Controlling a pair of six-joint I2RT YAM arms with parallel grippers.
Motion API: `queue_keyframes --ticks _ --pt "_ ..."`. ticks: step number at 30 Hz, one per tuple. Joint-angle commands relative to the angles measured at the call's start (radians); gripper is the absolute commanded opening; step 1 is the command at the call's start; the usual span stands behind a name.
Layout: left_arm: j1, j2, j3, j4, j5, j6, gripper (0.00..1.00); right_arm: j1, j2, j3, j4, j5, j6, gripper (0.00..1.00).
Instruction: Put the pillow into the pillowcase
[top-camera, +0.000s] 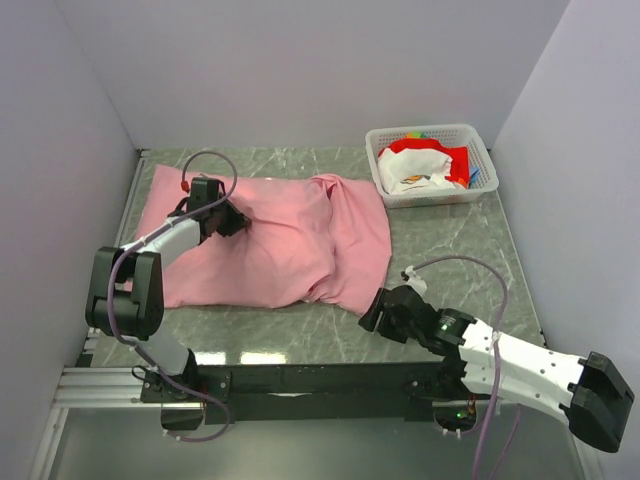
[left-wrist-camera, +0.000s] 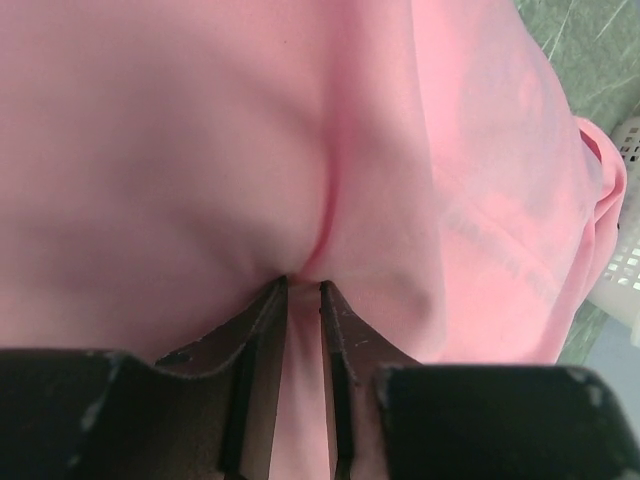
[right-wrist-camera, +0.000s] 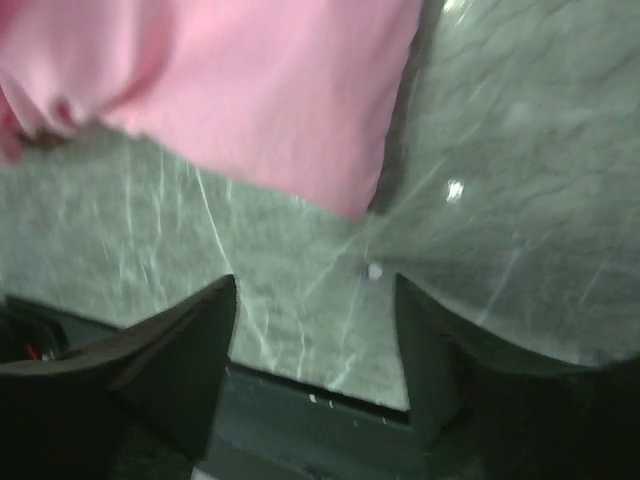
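One pillowcase (top-camera: 270, 245) was near the left edge of one table (top-camera: 455, 250), one white basket (top-camera: 440, 197) at its far right corner, bunched cloths (top-camera: 425, 165) inside were uncountable, two grippers were seen, left gripper (top-camera: 238, 221) and right gripper (top-camera: 369, 317).

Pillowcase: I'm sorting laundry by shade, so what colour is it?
The pillowcase is plain pink, clearest in the top view.

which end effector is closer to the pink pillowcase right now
Left. The left end effector is on the pillowcase, pinching a fold of its fabric. The right end effector hangs open over the table just off the near right corner, not touching it.
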Motion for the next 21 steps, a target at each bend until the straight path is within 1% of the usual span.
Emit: queue_keyframes --ticks 1,2,3,4,5,6,7,8,10,11,12,14,15,16,17,18,19,21 --pt "0.009 -0.04 -0.021 -0.011 -0.012 0.039 0.27 -0.008 0.025 -0.003 0.074 0.177 0.092 0.65" --pt "0.009 -0.044 -0.024 -0.015 -0.011 0.039 0.27 -0.014 0.068 0.003 0.097 0.21 0.1 0.63" --pt "0.01 -0.048 -0.027 -0.018 -0.009 0.045 0.27 -0.032 0.091 0.016 0.12 0.212 0.101 0.61" --pt "0.01 -0.051 -0.03 -0.018 -0.008 0.047 0.27 -0.035 0.114 0.018 0.153 0.208 0.095 0.6" --pt "0.01 -0.057 -0.033 -0.018 -0.006 0.047 0.27 -0.037 0.166 0.021 0.219 0.186 0.089 0.57" --pt "0.01 -0.058 -0.038 -0.02 -0.008 0.05 0.27 -0.038 0.197 0.036 0.238 0.177 0.088 0.54" --pt "0.01 -0.06 -0.038 -0.021 -0.006 0.053 0.27 -0.037 0.269 0.052 0.246 0.169 0.088 0.53" --pt "0.012 -0.061 -0.038 -0.027 -0.005 0.058 0.27 -0.038 0.304 0.087 0.231 0.168 0.088 0.53" --pt "0.013 -0.064 -0.035 -0.033 -0.009 0.059 0.27 -0.041 0.349 0.099 0.223 0.172 0.085 0.51" --pt "0.016 -0.066 -0.035 -0.035 -0.008 0.059 0.27 -0.048 0.346 0.098 0.215 0.174 0.082 0.33" --pt "0.016 -0.067 -0.036 -0.038 -0.008 0.059 0.27 -0.06 0.329 0.098 0.197 0.177 0.071 0.21" --pt "0.028 -0.075 -0.036 -0.047 -0.014 0.056 0.27 -0.101 0.231 0.092 0.11 0.195 0.06 0.0" --pt "0.035 -0.08 -0.045 -0.044 -0.009 0.055 0.27 -0.118 0.184 0.086 0.08 0.2 0.037 0.0" --pt "0.041 -0.084 -0.05 -0.047 -0.006 0.05 0.27 -0.136 0.083 0.083 0.047 0.2 0.023 0.0" --pt "0.056 -0.09 -0.052 -0.05 -0.005 0.049 0.27 -0.174 0.031 0.076 -0.028 0.203 0.013 0.0" --pt "0.062 -0.095 -0.056 -0.052 -0.002 0.05 0.27 -0.192 -0.022 0.075 -0.067 0.205 -0.007 0.0" --pt "0.07 -0.098 -0.056 -0.06 0.003 0.053 0.27 -0.21 -0.115 0.072 -0.101 0.191 -0.017 0.0" --pt "0.09 -0.101 -0.044 -0.076 -0.003 0.065 0.27 -0.244 -0.192 0.06 -0.165 0.162 -0.024 0.0"
